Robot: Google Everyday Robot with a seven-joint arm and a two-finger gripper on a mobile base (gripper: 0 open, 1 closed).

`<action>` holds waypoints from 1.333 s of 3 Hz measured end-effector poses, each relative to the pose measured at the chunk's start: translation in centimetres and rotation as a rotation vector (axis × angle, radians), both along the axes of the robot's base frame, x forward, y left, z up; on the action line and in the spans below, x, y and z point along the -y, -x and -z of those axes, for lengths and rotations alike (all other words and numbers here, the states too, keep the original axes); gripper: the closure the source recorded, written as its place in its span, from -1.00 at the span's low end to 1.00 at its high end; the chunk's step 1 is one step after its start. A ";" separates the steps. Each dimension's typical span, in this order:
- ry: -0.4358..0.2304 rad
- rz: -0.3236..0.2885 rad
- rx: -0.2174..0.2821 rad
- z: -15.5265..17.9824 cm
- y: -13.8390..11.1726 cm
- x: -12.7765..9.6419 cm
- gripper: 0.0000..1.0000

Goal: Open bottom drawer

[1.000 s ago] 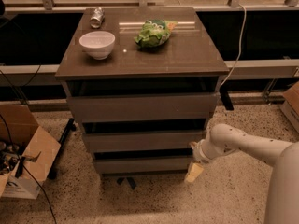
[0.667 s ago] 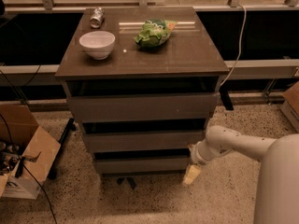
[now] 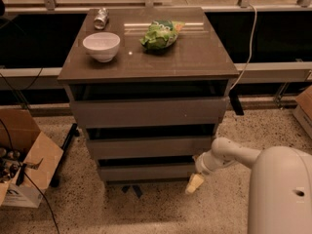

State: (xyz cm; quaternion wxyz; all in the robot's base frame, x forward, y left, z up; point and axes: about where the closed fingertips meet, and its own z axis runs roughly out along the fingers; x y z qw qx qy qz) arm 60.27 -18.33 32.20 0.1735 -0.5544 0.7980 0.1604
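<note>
The bottom drawer (image 3: 146, 171) is the narrowest grey-brown front, lowest of three in the cabinet (image 3: 146, 67), with a dark gap above it. The mid drawer front (image 3: 148, 146) and the wide top drawer front (image 3: 148, 112) sit above it. My gripper (image 3: 195, 182) hangs at the end of the white arm (image 3: 229, 155), at the bottom drawer's right end, near the floor. One pale finger (image 3: 194, 184) points down just right of the drawer's front corner.
On the cabinet top stand a white bowl (image 3: 101, 46), a green chip bag (image 3: 160, 34) and a can (image 3: 101, 18) lying at the back. An open cardboard box (image 3: 24, 155) sits on the floor at left. A cable (image 3: 251, 38) hangs at right.
The arm has drawn slightly left, toward the bottom drawer's right end. The drawers look unchanged.
</note>
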 end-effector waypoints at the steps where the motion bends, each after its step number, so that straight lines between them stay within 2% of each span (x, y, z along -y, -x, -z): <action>1: -0.035 0.033 -0.019 3.4 -1.9 -0.1 -1.00; 3: -0.082 0.114 -0.040 9.2 -5.2 -0.1 -1.00; 4: -0.102 0.139 -0.063 11.5 -5.9 -0.4 -1.00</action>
